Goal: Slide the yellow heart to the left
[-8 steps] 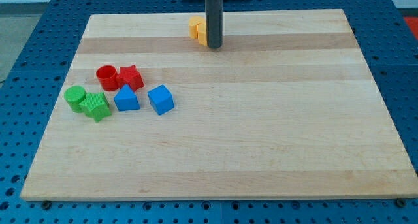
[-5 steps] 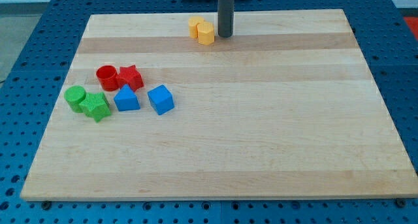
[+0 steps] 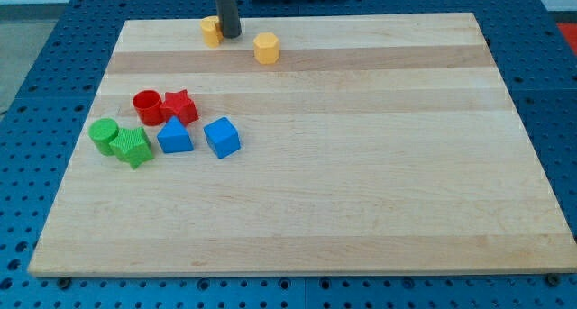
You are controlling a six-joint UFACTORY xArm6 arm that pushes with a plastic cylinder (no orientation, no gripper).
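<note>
Wooden board (image 3: 361, 165): my tip (image 3: 230, 35), no gripper, touches and partly hides the yellow heart (image 3: 210, 30).

Board (image 3: 361, 165): pale wood, visible grain bands, smooth, matt. Surround at 9 and 3 o'clock (image 3: 36, 57): blue perforated panel, dull sheen. Rod ending in my tip (image 3: 230, 35): dark, smooth, matt. Yellow heart (image 3: 210, 30), green blocks (image 3: 120, 140): plastic look, smooth sides.
</note>
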